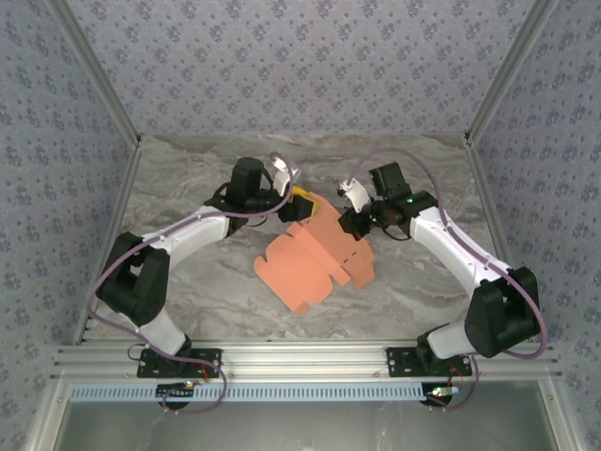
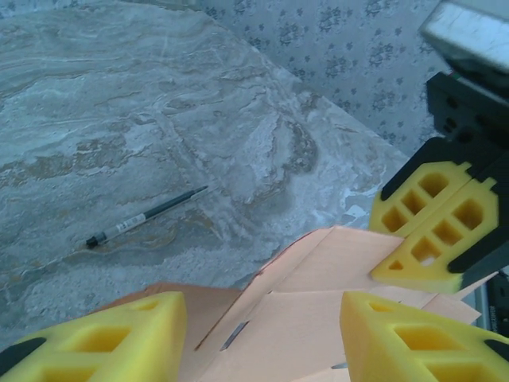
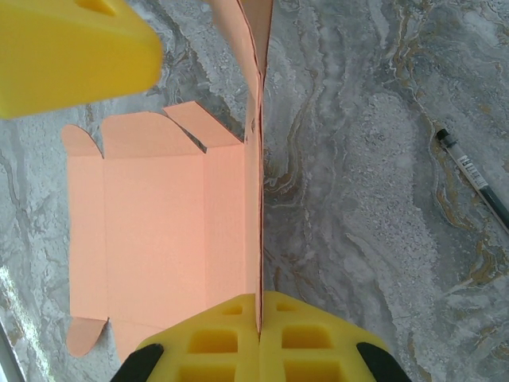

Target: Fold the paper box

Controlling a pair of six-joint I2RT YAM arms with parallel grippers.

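Pinching one panel upright for creasing, the right claw (image 3: pixel 258 306) clamps the paper box (image 1: pixel 315 258), mostly flat on the desk (image 1: pixel 404 301); the left claw (image 2: pixel 262 334) hovers half-open over it, gripping nothing.

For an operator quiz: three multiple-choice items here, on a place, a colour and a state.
1. Where is the pen? A lying on the bare table, apart from the paper box; B on the box; C off the table.
2. The paper box is: A blue; B salmon-orange; C white.
3. The right tool is: A open; B shut on the pen; C shut on the box's upright panel.
Key: 1 A, marble surrounds it; 2 B, its card shows that; 3 C, it pinches the panel's edge.
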